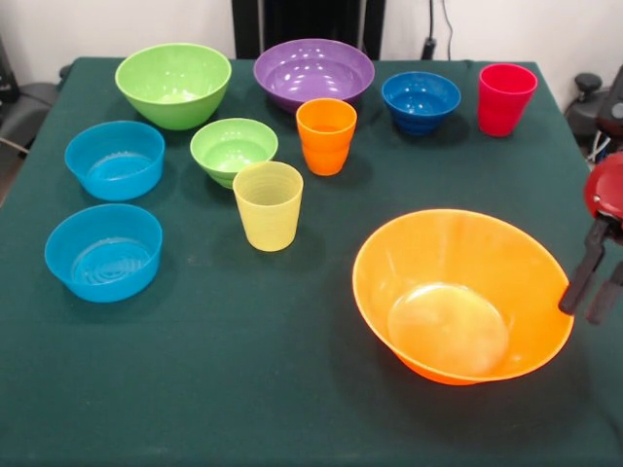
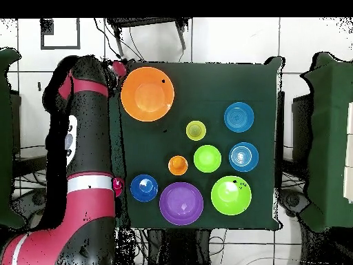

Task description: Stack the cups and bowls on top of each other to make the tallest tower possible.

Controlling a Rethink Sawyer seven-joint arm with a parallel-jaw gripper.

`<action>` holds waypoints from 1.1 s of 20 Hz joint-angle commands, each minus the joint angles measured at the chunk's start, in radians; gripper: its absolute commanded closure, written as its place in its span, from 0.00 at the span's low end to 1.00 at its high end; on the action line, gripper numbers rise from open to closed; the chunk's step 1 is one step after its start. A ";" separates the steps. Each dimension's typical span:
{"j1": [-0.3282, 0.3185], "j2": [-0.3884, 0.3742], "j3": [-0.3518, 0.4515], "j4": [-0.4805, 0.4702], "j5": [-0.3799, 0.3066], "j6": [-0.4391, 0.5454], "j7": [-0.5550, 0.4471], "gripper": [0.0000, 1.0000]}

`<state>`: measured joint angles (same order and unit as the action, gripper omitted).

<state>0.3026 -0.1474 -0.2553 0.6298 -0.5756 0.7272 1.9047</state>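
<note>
Altogether ten pieces stand loose and upright on the green desk (image 1: 243, 389), none stacked: seven bowls and three cups. The bowls are one huge orange bowl (image 1: 462, 297), a large green bowl (image 1: 173, 84), a large purple bowl (image 1: 313, 71), a small dark blue bowl (image 1: 421, 101), a small green bowl (image 1: 233, 150) and two light blue bowls (image 1: 115, 159) (image 1: 103, 251), one in front of the other. The cups are an orange cup (image 1: 326, 135), a yellow cup (image 1: 268, 205) and a red cup (image 1: 505, 98). The front view shows the pincer (image 1: 595, 282) at the right edge, its dark fingers (image 1: 582, 277) slightly apart, just beside the orange bowl's rim and holding nothing. The overhead view alone shows the whole red and black arm (image 2: 86, 145) running along the desk's side; there the pincer is hard to make out.
</note>
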 commanded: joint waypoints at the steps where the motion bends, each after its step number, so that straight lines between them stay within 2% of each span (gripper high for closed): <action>1: -0.008 -0.016 0.072 0.186 -0.029 -0.077 -0.134 0.00; 9: -0.048 -0.042 0.122 0.313 0.047 -0.096 -0.016 0.00; 18: -0.050 -0.043 0.139 0.348 0.099 -0.109 0.039 0.00; 22: -0.028 -0.043 0.118 0.344 0.112 -0.076 0.063 0.00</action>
<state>0.2641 -0.1909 -0.2439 0.8748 -0.4991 0.6516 1.9045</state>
